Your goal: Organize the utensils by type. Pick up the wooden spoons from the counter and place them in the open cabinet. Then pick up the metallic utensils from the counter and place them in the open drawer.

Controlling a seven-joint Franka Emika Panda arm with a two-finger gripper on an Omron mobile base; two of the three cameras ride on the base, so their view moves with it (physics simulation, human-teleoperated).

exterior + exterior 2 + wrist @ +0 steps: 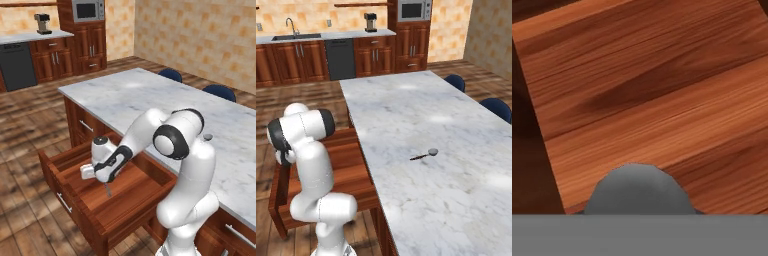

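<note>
My gripper (105,181) hangs low inside the open drawer (131,192), pointing down, shut on a metallic utensil (108,190) whose thin dark handle sticks out below the hand. In the hand view its round grey head (637,192) sits at the bottom, over the drawer's wooden floor (652,100). A second metallic utensil (426,154), with a grey head and dark handle, lies on the marble counter (421,115); its head (207,136) peeks past my arm. The drawer (351,170) stands out from the island beside my arm. The wooden spoons and the open cabinet are out of view.
Two blue stools (456,81) (497,107) stand along the counter's far side. Across the wood floor the back wall has a dishwasher (340,59), a sink (296,36), a coffee maker (370,22) and a microwave (413,10).
</note>
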